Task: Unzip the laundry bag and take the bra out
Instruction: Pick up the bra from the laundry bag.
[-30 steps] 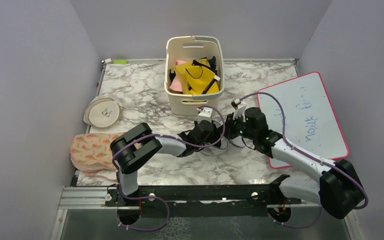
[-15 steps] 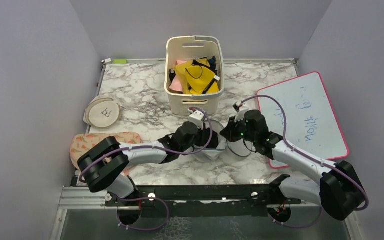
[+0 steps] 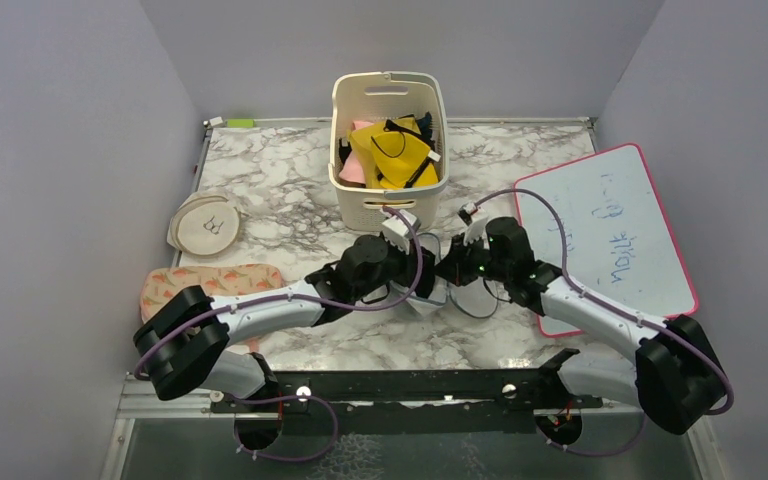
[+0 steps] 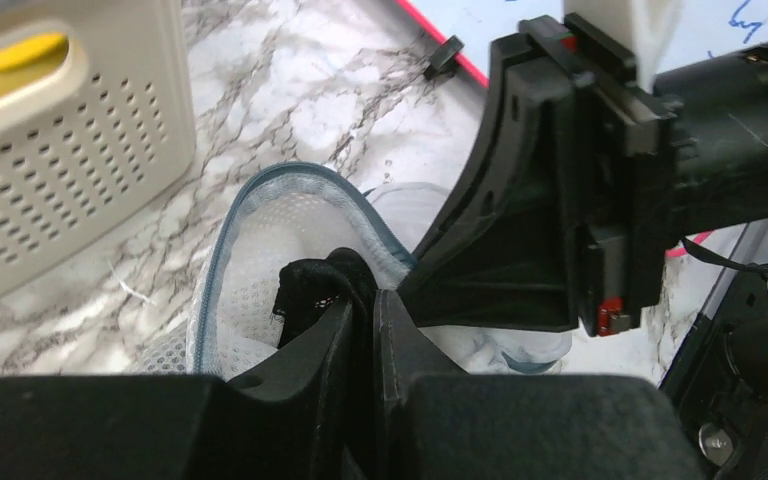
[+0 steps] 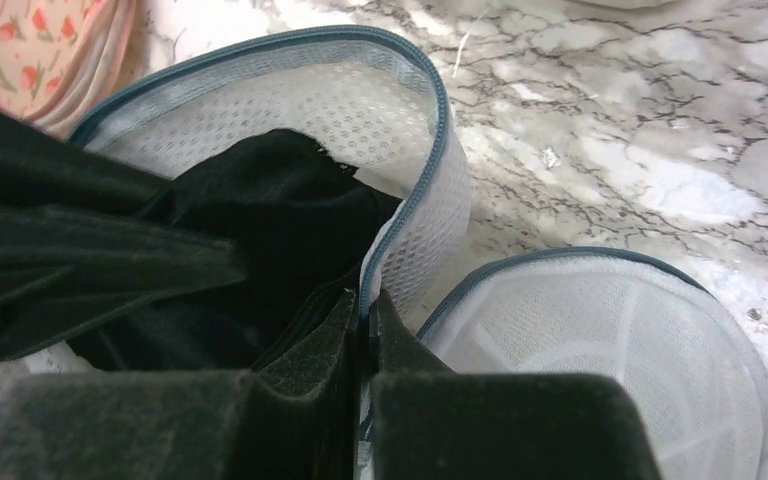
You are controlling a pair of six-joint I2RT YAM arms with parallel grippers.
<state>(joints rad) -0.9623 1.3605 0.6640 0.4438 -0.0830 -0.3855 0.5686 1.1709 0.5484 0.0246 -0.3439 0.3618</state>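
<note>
The laundry bag [image 3: 430, 296] lies on the bench [image 3: 280, 180] between the two arms, just in front of the cream basket [image 3: 390, 190]. It is already unzipped: its lid half [image 5: 600, 330] is folded down flat beside the body. The bra [image 4: 312, 282] is inside the bag, a black bundle against the mesh wall.

My left jaws are clenched on a small fold of the bra, right at their tips. My right jaws are clenched on the zip trim [image 5: 430, 120] of the bag's rim, to hold the bag down.

I see several risks from here.

- **Thin grip:** the left grip takes only a thin edge of fabric, so I think it can slip out when I pull.
- **Mesh in the pinch:** I cannot tell if some mesh is caught together with the bra. If so, the whole bag rises with it.
- **Straps:** they are hidden under the bundle, and one may hook on the zip or the rim and drag the bag.
- **Weak anchor:** the right jaws hold only the narrow trim, so a hard pull can tear it free.
- **Wrists near each other:** in the left wrist view the right wrist [image 4: 600, 170] stands just beside my left jaws, so a careless lift may knock them together.
</note>
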